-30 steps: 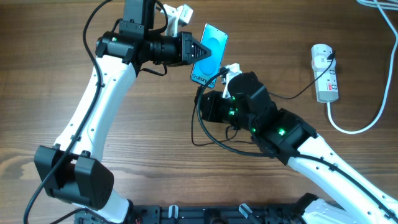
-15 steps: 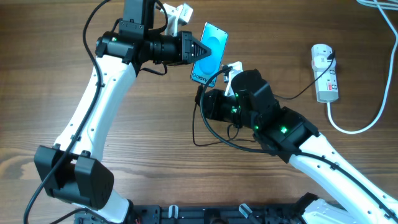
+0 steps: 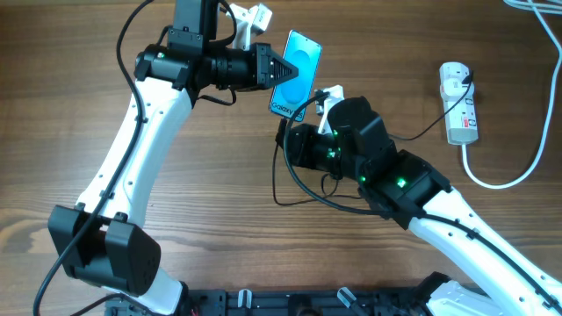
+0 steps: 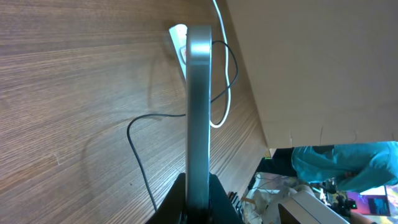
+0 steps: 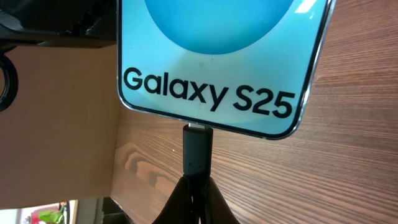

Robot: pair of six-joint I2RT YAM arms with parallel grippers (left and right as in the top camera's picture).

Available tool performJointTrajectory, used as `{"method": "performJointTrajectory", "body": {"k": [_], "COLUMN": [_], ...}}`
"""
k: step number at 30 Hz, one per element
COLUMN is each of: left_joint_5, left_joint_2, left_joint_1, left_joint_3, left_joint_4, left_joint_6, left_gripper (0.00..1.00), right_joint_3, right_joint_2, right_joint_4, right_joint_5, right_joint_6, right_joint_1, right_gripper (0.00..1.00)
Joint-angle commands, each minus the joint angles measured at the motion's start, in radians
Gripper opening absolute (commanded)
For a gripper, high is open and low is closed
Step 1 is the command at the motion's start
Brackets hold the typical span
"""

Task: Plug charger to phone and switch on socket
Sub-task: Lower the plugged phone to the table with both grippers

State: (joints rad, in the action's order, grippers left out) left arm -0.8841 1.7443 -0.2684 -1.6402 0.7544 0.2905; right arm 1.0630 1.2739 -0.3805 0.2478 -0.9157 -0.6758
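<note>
Turquoise-screened phone [image 3: 296, 75] x1, black charger [image 5: 197, 149] x1 at port, white socket [image 3: 461, 112] x1

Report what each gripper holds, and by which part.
Left gripper clamps the turquoise-screened rectangular phone across its faces, near one long edge. Right gripper pinches the thin black charger cable by its connector tip, at the phone's bottom edge.

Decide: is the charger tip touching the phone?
Touching. The right wrist view shows the charger tip meeting the bottom edge of the phone, with no gap between them.
</note>
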Motion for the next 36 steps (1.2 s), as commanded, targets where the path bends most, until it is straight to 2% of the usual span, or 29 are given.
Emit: {"method": "performJointTrajectory", "body": {"k": [1,8,14,15,18,24,26,27,28,30,31,36], "left_joint_5": [-0.050,-0.050,-0.050,-0.050,-0.037,0.204,0.295,0.310,0.310,0.310,0.309,0.310], "left_joint_2": [0.004,0.004,0.004,0.004,0.004,0.007,0.026,0.040,0.067,0.137,0.187,0.315], "left_joint_1": [-0.010,-0.010,-0.010,-0.010,-0.009,-0.009,-0.009,-0.010,-0.010,-0.011,-0.018,-0.042], "left_joint_3": [-0.007,-0.007,-0.007,-0.007,-0.007,-0.007,-0.007,-0.007,-0.007,-0.007,-0.007,-0.007], "left_joint_4": [0.024,0.029,0.032,0.032,0.031,0.056,0.098,0.115,0.139,0.179,0.198,0.170], "left_joint_6": [-0.021,-0.021,-0.021,-0.021,-0.020,0.036,0.036,0.036,0.036,0.036,0.036,0.032], "left_gripper": [0.04,0.04,0.04,0.04,0.04,0.04,0.04,0.04,0.04,0.04,0.04,0.04], "right_joint_3": [0.020,0.020,0.020,0.020,0.020,0.020,0.020,0.020,0.019,0.019,0.019,0.015], "right_joint_2": [-0.019,-0.019,-0.019,-0.019,-0.019,-0.019,-0.019,-0.019,-0.019,-0.019,-0.019,-0.019], "right_joint_4": [0.037,0.065,0.054,0.051,0.021,-0.092,-0.179,-0.216,-0.261,-0.341,-0.379,-0.392], "right_joint_5": [-0.117,-0.163,-0.174,-0.173,-0.161,-0.081,-0.082,-0.083,-0.092,-0.123,-0.148,-0.159], "right_joint_6": [0.000,0.012,0.029,0.030,0.030,0.086,0.088,0.100,0.105,0.104,0.104,0.104], "right_joint_1": [0.057,0.058,0.058,0.058,0.058,0.058,0.058,0.058,0.058,0.058,0.058,0.058], "right_gripper": [0.05,0.05,0.09,0.13,0.32,0.44,0.59,0.67,0.81,0.95,0.98,1.00]}}
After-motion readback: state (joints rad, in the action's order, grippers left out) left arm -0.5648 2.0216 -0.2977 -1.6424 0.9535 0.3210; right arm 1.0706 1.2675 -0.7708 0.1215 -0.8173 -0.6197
